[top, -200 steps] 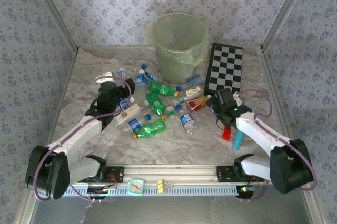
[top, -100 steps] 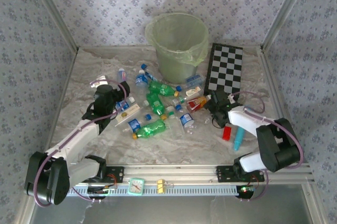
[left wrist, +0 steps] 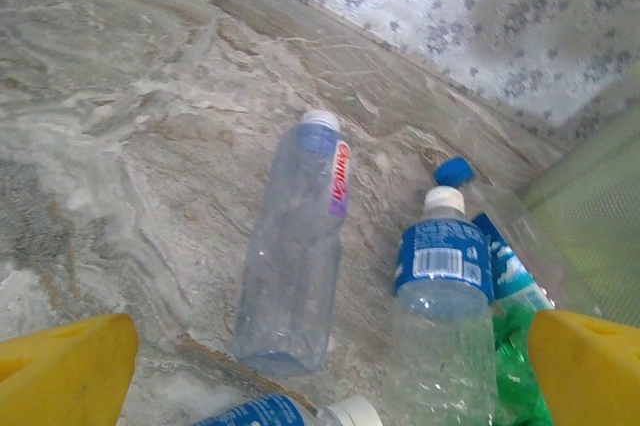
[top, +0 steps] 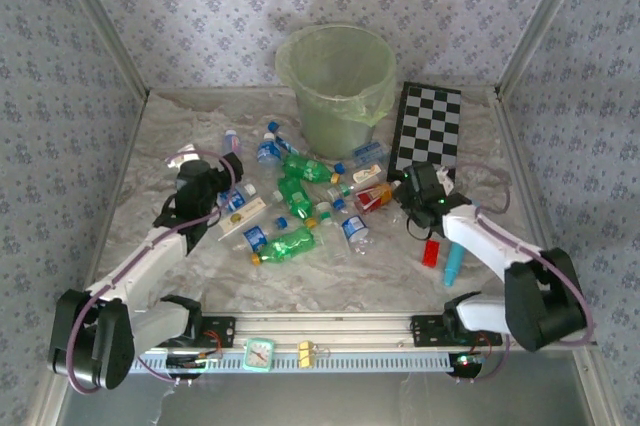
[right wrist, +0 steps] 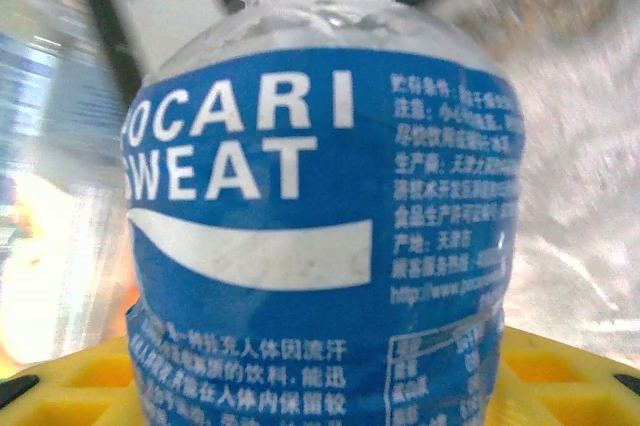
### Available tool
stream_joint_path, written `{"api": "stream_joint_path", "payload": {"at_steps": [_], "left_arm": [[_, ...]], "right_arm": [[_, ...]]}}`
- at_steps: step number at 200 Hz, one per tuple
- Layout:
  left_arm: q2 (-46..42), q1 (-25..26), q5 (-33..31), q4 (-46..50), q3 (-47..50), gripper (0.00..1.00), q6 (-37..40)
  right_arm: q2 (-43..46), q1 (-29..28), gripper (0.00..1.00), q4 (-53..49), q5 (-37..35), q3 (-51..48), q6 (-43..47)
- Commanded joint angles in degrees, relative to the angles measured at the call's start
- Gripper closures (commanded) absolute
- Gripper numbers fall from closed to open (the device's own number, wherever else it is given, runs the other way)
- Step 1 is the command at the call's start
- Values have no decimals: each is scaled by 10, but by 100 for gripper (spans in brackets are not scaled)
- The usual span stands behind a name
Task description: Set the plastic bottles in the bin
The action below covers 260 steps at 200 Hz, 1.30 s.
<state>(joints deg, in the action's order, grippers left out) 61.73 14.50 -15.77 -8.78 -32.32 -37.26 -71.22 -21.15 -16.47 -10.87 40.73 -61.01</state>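
Pocari Sweat bottle (right wrist: 320,226) sits deep in the right claw (top: 410,191), lined up for the bin (top: 340,126); can't tell if it's clamped yet; left claw (left wrist: 330,346) spread wide above a clear bottle (left wrist: 300,246), probably its pick

Glossy clear plastic bottles (left wrist: 300,256), translucent bin (top: 335,121)

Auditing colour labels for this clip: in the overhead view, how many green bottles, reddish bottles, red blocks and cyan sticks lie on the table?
Green bottles: 3
Reddish bottle: 1
Red block: 1
Cyan stick: 1
Total: 6
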Motion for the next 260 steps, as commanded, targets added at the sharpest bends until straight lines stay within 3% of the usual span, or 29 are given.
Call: {"api": "stream_joint_path", "payload": {"at_steps": [1,41,81,132,163,186,226,260], "left_arm": [[-30,-42,28,-10,14,0,-58],[-69,-97,27,0,27,0,-85],[-80,-106,37,13,35,0,-109],[-73,-105,125,42,23,0,-109],[-75,-100,168,73,2,0,-61],[-72,-84,163,91,-14,0,-32],[-50,-48,92,104,-35,0,-50],[-15,-47,133,135,-64,0,-23]], "right_arm": [[45,0,47,-21,-44,64,110],[14,0,49,-51,-40,235,279],[-82,-1,50,-40,16,425,385],[-238,-31,54,-3,40,601,427],[-375,-44,53,-118,65,778,450],[-449,-63,51,-177,60,880,479],[-545,-72,49,-271,59,993,486],[-572,-72,47,-275,58,1005,486]]}}
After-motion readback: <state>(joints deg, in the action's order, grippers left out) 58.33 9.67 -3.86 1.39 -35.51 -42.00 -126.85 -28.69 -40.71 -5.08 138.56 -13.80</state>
